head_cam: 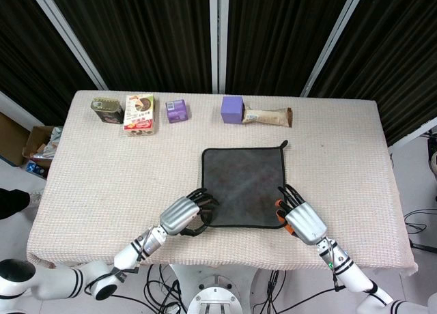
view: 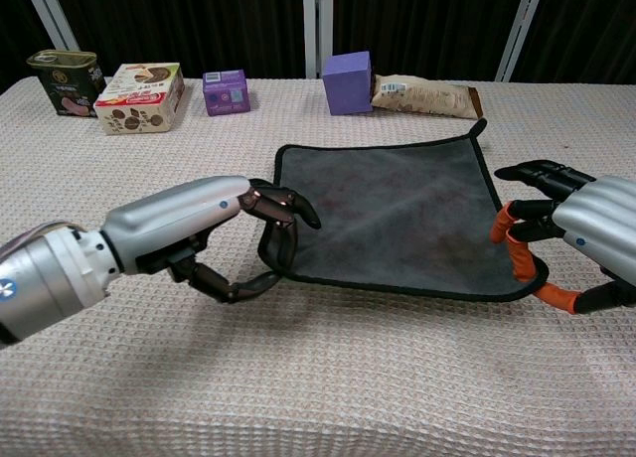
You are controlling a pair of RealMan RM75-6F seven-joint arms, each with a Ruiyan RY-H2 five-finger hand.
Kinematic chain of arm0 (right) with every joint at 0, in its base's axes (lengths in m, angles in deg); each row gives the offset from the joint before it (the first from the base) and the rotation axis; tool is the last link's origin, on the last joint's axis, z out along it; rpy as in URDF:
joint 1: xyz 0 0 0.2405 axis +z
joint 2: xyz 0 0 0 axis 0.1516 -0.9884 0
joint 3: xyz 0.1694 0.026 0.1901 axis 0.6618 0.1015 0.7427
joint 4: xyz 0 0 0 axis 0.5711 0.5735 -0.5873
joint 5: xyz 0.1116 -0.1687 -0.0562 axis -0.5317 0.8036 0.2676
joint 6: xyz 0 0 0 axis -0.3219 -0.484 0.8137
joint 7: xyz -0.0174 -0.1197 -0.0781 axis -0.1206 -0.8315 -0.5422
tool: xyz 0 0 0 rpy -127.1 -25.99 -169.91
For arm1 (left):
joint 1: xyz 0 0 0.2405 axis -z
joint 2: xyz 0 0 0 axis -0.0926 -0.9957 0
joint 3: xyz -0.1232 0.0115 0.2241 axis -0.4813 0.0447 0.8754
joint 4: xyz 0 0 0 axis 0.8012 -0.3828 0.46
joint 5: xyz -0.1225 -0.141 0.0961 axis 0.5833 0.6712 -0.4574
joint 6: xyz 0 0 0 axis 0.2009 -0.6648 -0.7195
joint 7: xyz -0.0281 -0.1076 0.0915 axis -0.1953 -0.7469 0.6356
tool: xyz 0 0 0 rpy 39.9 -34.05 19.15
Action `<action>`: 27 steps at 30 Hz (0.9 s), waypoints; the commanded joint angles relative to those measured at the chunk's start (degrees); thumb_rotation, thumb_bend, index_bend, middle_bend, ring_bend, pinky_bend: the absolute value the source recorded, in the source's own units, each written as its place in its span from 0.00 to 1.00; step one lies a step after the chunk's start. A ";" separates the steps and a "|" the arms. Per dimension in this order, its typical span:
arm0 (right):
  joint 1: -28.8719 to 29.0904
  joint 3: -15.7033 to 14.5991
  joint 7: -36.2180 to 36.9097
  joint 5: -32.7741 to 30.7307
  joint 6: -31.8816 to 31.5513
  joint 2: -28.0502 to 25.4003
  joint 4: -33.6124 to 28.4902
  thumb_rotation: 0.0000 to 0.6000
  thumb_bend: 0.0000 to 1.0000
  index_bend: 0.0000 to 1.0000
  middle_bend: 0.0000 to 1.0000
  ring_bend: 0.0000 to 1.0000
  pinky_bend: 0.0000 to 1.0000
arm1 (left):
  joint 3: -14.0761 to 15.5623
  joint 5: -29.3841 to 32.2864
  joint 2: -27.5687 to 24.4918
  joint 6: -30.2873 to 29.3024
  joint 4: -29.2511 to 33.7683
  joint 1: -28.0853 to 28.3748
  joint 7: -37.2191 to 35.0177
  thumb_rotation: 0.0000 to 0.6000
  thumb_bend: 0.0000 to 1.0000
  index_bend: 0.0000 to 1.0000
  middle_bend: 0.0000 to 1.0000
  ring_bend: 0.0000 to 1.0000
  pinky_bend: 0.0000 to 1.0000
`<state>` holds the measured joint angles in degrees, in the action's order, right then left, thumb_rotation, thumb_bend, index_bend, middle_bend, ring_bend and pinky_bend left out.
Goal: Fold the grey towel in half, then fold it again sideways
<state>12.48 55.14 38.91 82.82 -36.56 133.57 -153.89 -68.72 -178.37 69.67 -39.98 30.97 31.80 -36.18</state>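
Both hands work the towel's near edge: the left hand (view: 214, 233) pinches the near-left corner of the grey towel (head_cam: 242, 186) between thumb and fingers, lifting it slightly, while the right hand (view: 561, 233) curls at the near-right corner, holding it between fingers and thumb. Beyond them the towel lies flat and unfolded mid-worktop (head_cam: 102, 170), well short of the purple cube (head_cam: 232, 110) and snack bar (head_cam: 268, 115). If only one corner is held, the fold would likely skew or bunch.
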 commanded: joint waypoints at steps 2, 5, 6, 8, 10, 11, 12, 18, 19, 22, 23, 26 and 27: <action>0.00 -0.46 -1.66 0.58 0.34 -0.62 -2.80 1.00 0.40 0.77 0.33 0.00 0.00 | 1.60 -1.24 -2.09 -1.00 1.63 -1.14 -0.33 1.00 0.47 0.63 0.23 0.17 0.10; 0.10 -0.65 -1.62 0.73 0.71 -0.58 -4.15 1.00 0.40 0.77 0.33 0.00 0.00 | 2.54 -1.42 -3.09 -1.00 2.34 -1.81 -0.09 1.00 0.47 0.63 0.23 0.17 0.10; 0.06 -0.53 -1.68 0.43 0.94 -0.48 -4.47 1.00 0.40 0.77 0.33 0.00 0.00 | 2.84 -1.27 -3.33 -0.70 2.47 -2.00 -0.07 1.00 0.47 0.63 0.23 0.17 0.10; 0.14 -0.06 -1.62 -0.34 1.51 -0.27 -4.94 1.00 0.40 0.77 0.33 0.00 0.00 | 2.81 -0.62 -3.36 0.20 2.22 -2.04 -0.04 1.00 0.47 0.63 0.23 0.17 0.10; 0.37 0.80 -1.69 -1.32 2.11 0.06 -5.32 1.00 0.40 0.77 0.33 0.00 0.00 | 1.95 0.76 -2.82 1.55 1.50 -1.78 -0.51 1.00 0.47 0.63 0.23 0.17 0.10; 0.47 1.28 -1.86 -1.77 2.30 0.24 -5.42 1.00 0.40 0.77 0.33 0.00 0.00 | 1.42 1.41 -2.57 2.16 1.23 -1.57 -0.99 1.00 0.47 0.63 0.23 0.17 0.10; 0.60 1.95 -2.07 -2.41 2.51 0.52 -5.58 1.00 0.40 0.77 0.33 0.00 0.00 | 0.58 2.20 -2.31 2.91 0.91 -1.20 -1.72 1.00 0.47 0.63 0.23 0.17 0.10; 1.59 5.85 -3.46 -5.87 3.53 2.26 -6.32 1.00 0.39 0.77 0.32 0.00 0.00 | -4.29 6.08 -2.01 7.00 -0.65 1.57 -3.41 1.00 0.47 0.63 0.23 0.17 0.10; 1.84 6.51 -3.72 -6.50 3.84 2.57 -6.36 1.00 0.39 0.77 0.32 0.00 0.00 | -5.05 6.69 -2.09 7.78 -0.84 2.11 -3.70 1.00 0.47 0.63 0.23 0.17 0.10; 2.75 8.70 -4.96 -8.80 5.15 3.62 -6.37 1.00 0.39 0.77 0.32 0.00 0.00 | -7.55 8.79 -2.43 10.45 -1.68 4.01 -4.12 1.00 0.47 0.63 0.23 0.17 0.10; 3.05 9.36 -5.35 -9.50 5.56 3.93 -6.34 1.00 0.39 0.77 0.32 0.00 0.00 | -8.34 9.50 -2.47 11.22 -2.00 4.57 -4.16 1.00 0.47 0.63 0.23 0.17 0.10; 4.25 11.79 -6.18 -12.26 7.16 5.07 -5.69 1.00 0.39 0.77 0.32 0.00 0.00 | -11.09 12.62 -2.38 14.53 -3.65 6.66 -4.45 1.00 0.47 0.63 0.22 0.17 0.10; 4.60 12.48 -6.29 -13.03 7.57 5.35 -5.41 1.00 0.39 0.77 0.32 0.00 0.00 | -11.76 13.57 -2.37 15.59 -4.17 7.23 -4.47 1.00 0.47 0.63 0.22 0.17 0.10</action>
<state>16.46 66.85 33.03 70.68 -29.73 138.34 -159.68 -78.91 -166.64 67.30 -26.30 28.02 37.65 -40.37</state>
